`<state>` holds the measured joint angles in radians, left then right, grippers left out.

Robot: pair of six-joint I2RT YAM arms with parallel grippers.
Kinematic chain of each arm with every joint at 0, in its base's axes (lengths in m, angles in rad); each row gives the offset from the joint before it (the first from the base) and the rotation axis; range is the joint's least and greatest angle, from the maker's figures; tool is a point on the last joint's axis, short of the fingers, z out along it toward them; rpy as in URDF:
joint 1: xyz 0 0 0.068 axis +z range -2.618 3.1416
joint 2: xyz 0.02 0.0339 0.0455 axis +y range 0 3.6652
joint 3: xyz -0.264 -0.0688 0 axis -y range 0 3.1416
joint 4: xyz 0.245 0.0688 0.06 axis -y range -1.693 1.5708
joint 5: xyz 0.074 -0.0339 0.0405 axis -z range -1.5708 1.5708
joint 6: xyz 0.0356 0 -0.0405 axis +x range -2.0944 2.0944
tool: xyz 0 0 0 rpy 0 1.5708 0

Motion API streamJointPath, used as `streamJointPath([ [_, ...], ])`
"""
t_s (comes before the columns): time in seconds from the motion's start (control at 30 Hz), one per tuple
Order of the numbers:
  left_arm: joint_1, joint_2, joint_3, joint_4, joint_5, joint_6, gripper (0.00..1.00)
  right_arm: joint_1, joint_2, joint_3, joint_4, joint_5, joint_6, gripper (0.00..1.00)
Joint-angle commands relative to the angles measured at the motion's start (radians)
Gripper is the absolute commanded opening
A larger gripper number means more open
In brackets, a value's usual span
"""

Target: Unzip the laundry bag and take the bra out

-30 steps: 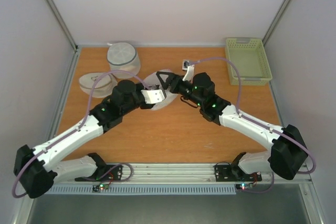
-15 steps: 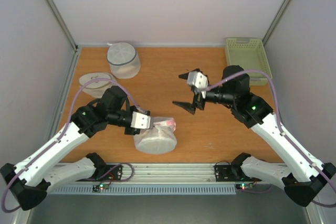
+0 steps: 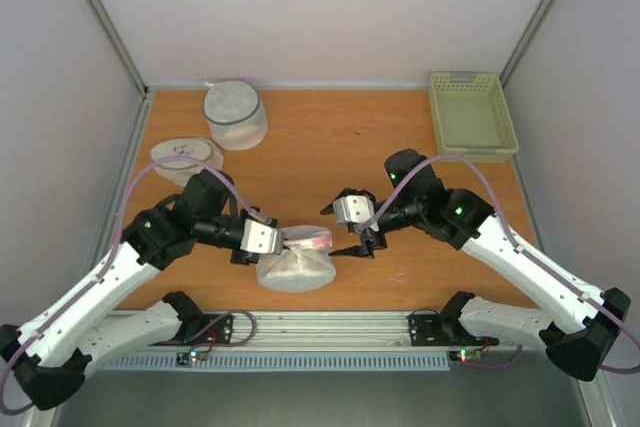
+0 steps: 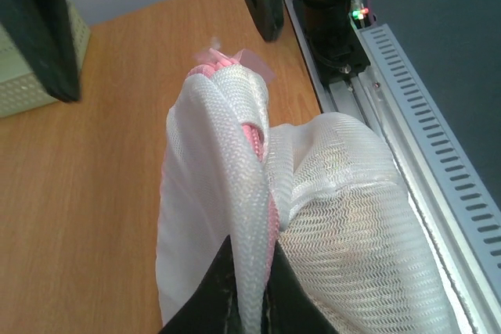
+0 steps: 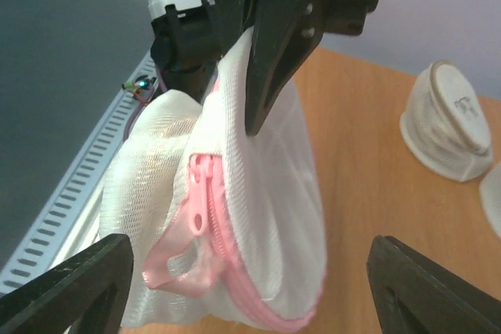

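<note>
The laundry bag (image 3: 297,265), white mesh with a pink zipper band, sits near the table's front edge. My left gripper (image 3: 268,239) is shut on a fold of its rim; in the left wrist view the dark fingers (image 4: 223,291) pinch the mesh and pink zipper (image 4: 252,134) of the bag (image 4: 352,209). My right gripper (image 3: 346,229) stands open just right of the bag. In the right wrist view its jaws are spread wide either side of the bag (image 5: 274,185), facing the zipper pull (image 5: 205,193) and pink ribbon loop (image 5: 168,263). The bra is hidden.
A white mesh drum with a grey band (image 3: 236,113) and a flatter round white bag (image 3: 185,159) lie at the back left. A pale green basket (image 3: 472,115) stands at the back right. The metal rail (image 3: 330,325) runs close in front of the laundry bag.
The left gripper has dragged the laundry bag from the table's middle toward the front edge. The right gripper swung away to the right, then came back beside the bag.
</note>
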<state>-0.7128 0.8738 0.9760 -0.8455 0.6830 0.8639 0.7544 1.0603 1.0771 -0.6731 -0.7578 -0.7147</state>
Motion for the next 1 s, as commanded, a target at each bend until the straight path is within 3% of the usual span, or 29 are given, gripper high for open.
streamJointPath([
  [0.0,0.003,-0.046,-0.036,0.165,0.015,-0.046,0.00,0.002,-0.015,-0.037,0.014,-0.044,0.005,0.82],
  [0.37,0.001,-0.075,-0.073,0.241,0.103,-0.013,0.00,0.004,-0.051,-0.193,0.303,-0.031,0.090,0.80],
  [0.63,0.002,-0.083,-0.084,0.235,0.095,-0.030,0.01,0.023,-0.018,-0.185,0.332,-0.042,0.096,0.32],
  [0.73,0.001,-0.091,-0.092,0.240,0.072,-0.055,0.00,0.023,-0.019,-0.186,0.317,-0.021,0.088,0.02],
  [0.8,0.001,-0.096,-0.101,0.248,0.044,-0.097,0.01,0.025,-0.022,-0.186,0.326,0.002,0.097,0.01],
  [0.83,0.002,-0.098,-0.107,0.253,0.024,-0.117,0.06,0.025,-0.024,-0.185,0.334,0.011,0.101,0.01],
  [0.87,0.002,-0.097,-0.109,0.249,0.005,-0.145,0.26,0.028,-0.027,-0.182,0.341,0.014,0.105,0.01],
  [0.9,0.002,-0.096,-0.105,0.233,-0.006,-0.164,0.59,0.028,-0.027,-0.178,0.346,0.013,0.106,0.01],
  [0.93,0.003,-0.095,-0.095,0.215,-0.012,-0.188,0.83,0.029,-0.026,-0.172,0.346,0.013,0.107,0.01],
  [0.97,0.002,-0.095,-0.079,0.190,-0.013,-0.197,0.90,0.030,-0.020,-0.166,0.342,0.022,0.111,0.01],
])
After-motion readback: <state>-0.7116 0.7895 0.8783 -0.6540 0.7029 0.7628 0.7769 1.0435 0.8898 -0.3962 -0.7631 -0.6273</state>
